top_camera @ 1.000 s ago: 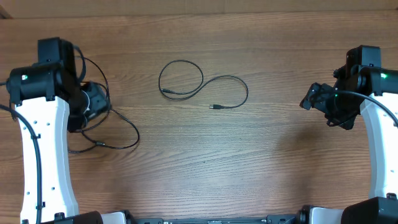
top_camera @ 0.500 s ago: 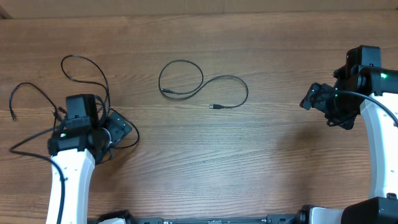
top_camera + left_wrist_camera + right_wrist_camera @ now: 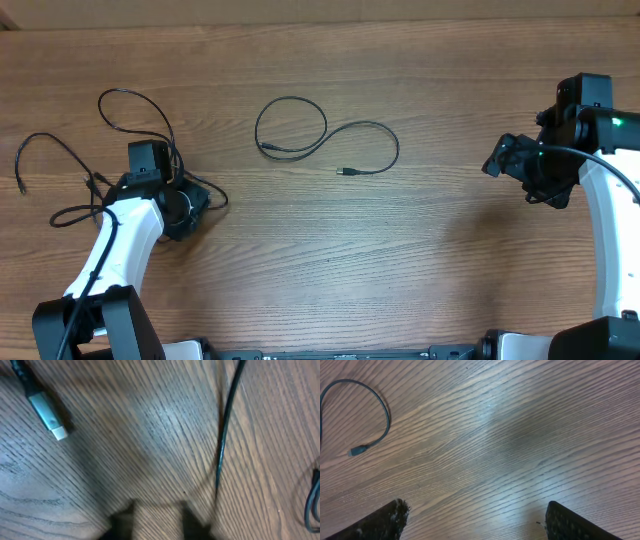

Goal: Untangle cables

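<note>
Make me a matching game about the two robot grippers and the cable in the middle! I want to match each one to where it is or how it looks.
Things:
1. left gripper
2. right gripper
3. middle cable

Places or states:
a. lies in one loop with a long tail
b. closing, over the messy cables
c. open wide over bare wood, at the right side

Pairs: 1-b, 2-c, 3-a

you're looking at a robot lab bench: a wood-grain table [image 3: 440, 250] with a white left arm [image 3: 115, 245] and right arm [image 3: 605, 230] mounted at its edge.
</note>
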